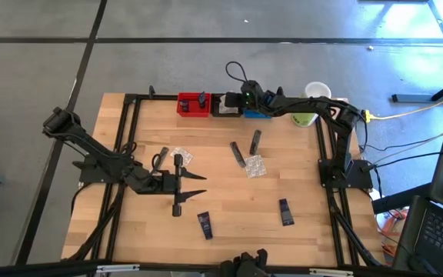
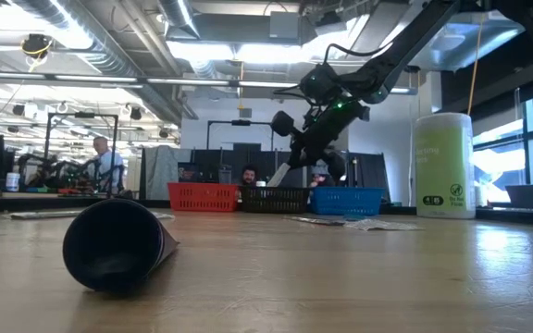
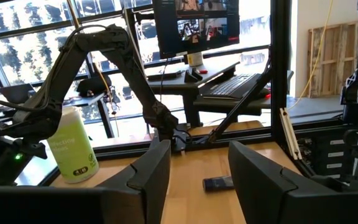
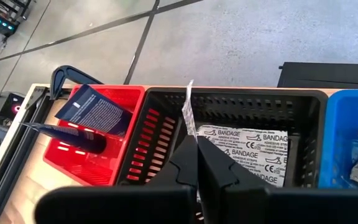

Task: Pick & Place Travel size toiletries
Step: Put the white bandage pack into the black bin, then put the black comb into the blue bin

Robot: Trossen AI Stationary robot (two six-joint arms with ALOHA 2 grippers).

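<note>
While the right gripper [image 4: 196, 163] hangs over the black bin [image 4: 303, 106], its fingers are pinched tight on the edge of a thin flat sachet [image 4: 188, 112] that stands upright above the bandage packets [image 4: 244, 144] already lying inside. Beside it, the red bin [image 4: 129, 99] holds dark navy tubes [image 4: 95, 112]. Over the table's left side, the left gripper [image 1: 194, 185] hovers part-open and empty, with other toiletries scattered on the wood.

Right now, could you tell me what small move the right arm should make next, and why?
Probably open the right gripper and drop the thin packet. Its fingers are shut on that packet directly above the black bin, where a bandage packet already lies. The left gripper waits open over the table.
</note>
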